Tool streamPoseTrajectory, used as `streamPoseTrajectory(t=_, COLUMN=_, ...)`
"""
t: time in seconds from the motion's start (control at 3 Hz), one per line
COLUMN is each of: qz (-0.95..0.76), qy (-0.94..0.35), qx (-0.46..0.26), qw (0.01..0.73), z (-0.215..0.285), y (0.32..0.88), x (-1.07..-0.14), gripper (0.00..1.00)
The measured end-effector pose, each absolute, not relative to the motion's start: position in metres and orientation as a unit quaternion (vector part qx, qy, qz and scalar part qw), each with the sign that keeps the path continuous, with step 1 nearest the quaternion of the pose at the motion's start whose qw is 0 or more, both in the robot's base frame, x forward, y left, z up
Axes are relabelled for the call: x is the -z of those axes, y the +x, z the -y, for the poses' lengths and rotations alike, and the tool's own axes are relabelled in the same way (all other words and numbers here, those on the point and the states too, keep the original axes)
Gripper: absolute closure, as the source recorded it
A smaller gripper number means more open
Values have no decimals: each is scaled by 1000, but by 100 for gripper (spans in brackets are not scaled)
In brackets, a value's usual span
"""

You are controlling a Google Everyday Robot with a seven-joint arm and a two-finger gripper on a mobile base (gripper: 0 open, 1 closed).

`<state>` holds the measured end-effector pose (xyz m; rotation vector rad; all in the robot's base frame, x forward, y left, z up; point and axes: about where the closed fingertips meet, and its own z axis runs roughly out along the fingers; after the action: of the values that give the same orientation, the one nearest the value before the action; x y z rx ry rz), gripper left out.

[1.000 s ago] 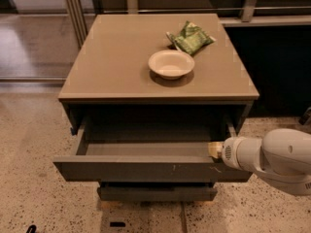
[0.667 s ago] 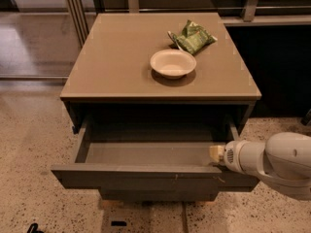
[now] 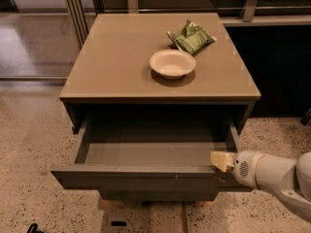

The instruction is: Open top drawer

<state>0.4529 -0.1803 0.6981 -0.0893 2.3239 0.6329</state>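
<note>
Your gripper [image 3: 222,160] sits at the right end of the upper edge of the top drawer [image 3: 141,177]. Whether it is clamped there or merely hooked cannot be told. The drawer stands well out, grey tray showing. Move the gripper clear, because the drawer is already open. The bowl [image 3: 172,63] and green packet [image 3: 193,37] lie on the tabletop [image 3: 112,62] — out of the path.
</note>
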Motion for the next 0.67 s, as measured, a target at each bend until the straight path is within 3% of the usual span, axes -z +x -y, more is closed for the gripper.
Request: streamPoseTrajectory(t=0.67, qz=-886, qy=-33, qx=-284, qw=366, z=176, y=432, x=-702, gripper=100)
